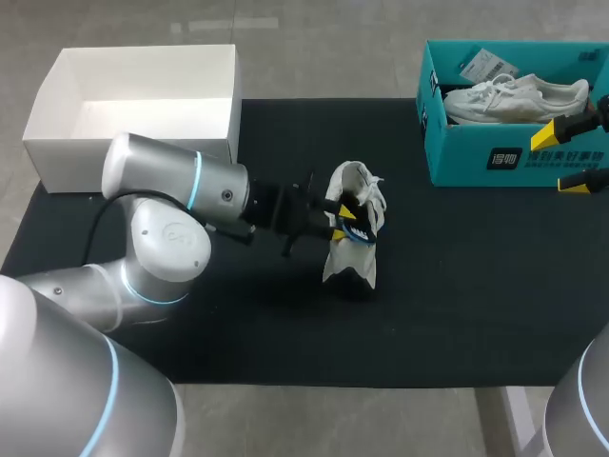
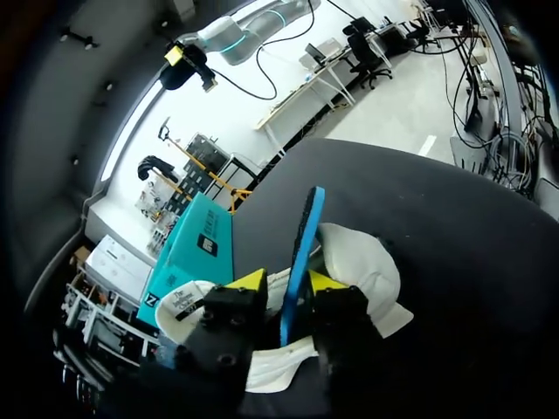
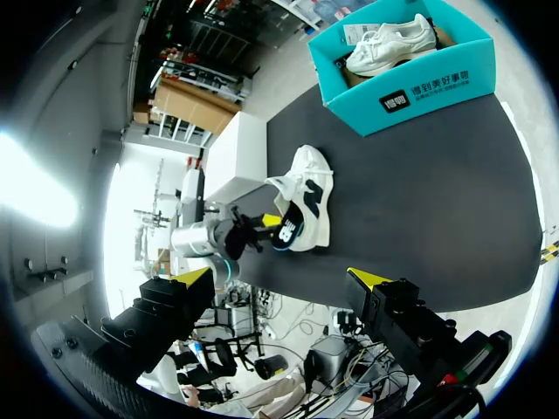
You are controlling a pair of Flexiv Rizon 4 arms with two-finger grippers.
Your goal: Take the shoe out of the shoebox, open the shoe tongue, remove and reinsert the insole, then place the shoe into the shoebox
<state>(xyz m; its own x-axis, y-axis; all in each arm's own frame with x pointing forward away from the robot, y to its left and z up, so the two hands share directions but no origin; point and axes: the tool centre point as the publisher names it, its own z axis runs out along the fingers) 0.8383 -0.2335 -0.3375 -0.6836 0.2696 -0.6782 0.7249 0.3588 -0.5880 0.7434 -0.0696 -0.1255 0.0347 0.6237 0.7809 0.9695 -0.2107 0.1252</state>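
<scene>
Altogether: two shoes [image 1: 354, 181] [image 1: 519, 98], two boxes [image 1: 457, 157] [image 1: 67, 157], one insole [image 2: 301, 253].

My left arm [image 1: 157, 176] and right arm [image 1: 582, 405] are rounded silver-grey housings with light-blue joint rings; a black cable [image 1: 94, 228] trails the left arm; the left gripper [image 1: 343, 222] and right gripper [image 1: 564, 159] are black, yellow-tipped.

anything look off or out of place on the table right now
Yes: the white shoe at mid-table rests on its sole, but its blue insole sticks out, pinched in the left gripper. Nothing spilled or damaged shows.
</scene>
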